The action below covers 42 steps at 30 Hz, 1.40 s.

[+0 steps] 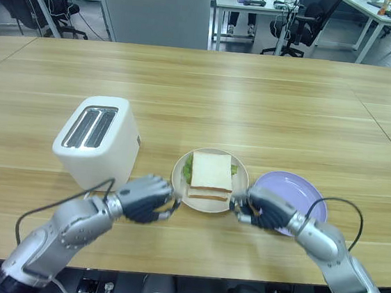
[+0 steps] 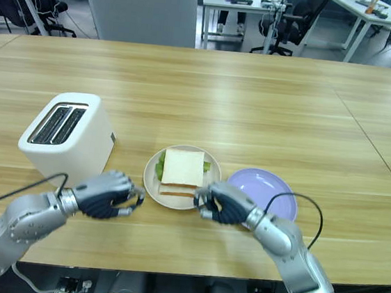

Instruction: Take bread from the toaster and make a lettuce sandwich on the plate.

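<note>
Both clenched empty, left hand and right hand flank the sandwich plate by the table's front edge; the toaster's length runs front to back.

sandwich on plate, toaster left

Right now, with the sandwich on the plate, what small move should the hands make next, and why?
Probably bring the left hand and right hand to the plate and push it forward: they sit curled beside the plate, the sandwich lies stacked on it with lettuce under the top slice, and the toaster slots look empty.
</note>
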### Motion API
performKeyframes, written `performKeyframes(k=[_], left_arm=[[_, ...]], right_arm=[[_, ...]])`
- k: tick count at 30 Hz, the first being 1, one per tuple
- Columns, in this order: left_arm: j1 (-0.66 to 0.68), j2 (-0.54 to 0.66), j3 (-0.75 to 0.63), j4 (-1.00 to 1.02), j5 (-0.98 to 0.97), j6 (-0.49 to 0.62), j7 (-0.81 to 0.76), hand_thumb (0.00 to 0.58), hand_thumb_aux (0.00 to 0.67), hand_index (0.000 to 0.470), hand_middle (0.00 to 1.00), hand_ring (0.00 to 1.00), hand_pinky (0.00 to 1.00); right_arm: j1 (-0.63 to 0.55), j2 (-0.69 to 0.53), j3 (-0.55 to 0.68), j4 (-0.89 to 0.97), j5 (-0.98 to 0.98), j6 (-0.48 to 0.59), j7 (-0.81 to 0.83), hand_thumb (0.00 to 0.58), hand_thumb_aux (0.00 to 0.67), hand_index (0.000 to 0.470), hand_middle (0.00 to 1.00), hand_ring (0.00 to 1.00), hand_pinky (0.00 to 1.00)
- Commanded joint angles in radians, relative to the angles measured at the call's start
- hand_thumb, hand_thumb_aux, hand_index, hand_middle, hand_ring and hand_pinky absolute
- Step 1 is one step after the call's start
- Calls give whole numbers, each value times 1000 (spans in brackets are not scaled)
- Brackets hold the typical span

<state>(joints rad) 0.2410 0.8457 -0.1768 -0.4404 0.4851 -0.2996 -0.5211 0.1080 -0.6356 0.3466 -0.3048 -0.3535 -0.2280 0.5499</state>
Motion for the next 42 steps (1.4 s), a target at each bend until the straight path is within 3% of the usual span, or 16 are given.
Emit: performKeyframes(k=[1,6,13,21,26,31,38,42], left_arm=[[1,-15,-89,42,114,59,-80,580,670,460,1000,1000,1000],[-51,-97,-184,150,348,181,-81,580,670,460,1000,1000,1000],[-180,-215,-279,255,466,248,-108,580,670,460,1000,1000,1000],[-488,-383,-337,612,524,275,50,580,670,460,1000,1000,1000],[-790,-510,-378,1020,571,308,297,580,670,460,1000,1000,1000],[-942,-576,-409,1273,549,292,437,580,670,460,1000,1000,1000],[-945,-547,-420,1284,508,255,480,580,670,460,1000,1000,1000],[-815,-437,-404,994,510,260,434,580,670,460,1000,1000,1000]], right_arm=[[17,-15,73,3,-96,58,72,580,670,460,1000,1000,1000],[-4,28,165,75,-251,59,35,580,670,460,1000,1000,1000],[-145,149,243,287,-417,49,-97,580,670,460,1000,1000,1000],[-499,298,281,735,-526,38,-338,580,670,460,1000,1000,1000],[-783,432,336,1155,-592,33,-545,580,670,460,1000,1000,1000],[-928,510,361,1395,-594,24,-656,580,670,460,1000,1000,1000],[-951,481,357,1420,-562,-23,-696,580,670,460,1000,1000,1000],[-832,327,327,1138,-538,-72,-659,580,670,460,1000,1000,1000]])
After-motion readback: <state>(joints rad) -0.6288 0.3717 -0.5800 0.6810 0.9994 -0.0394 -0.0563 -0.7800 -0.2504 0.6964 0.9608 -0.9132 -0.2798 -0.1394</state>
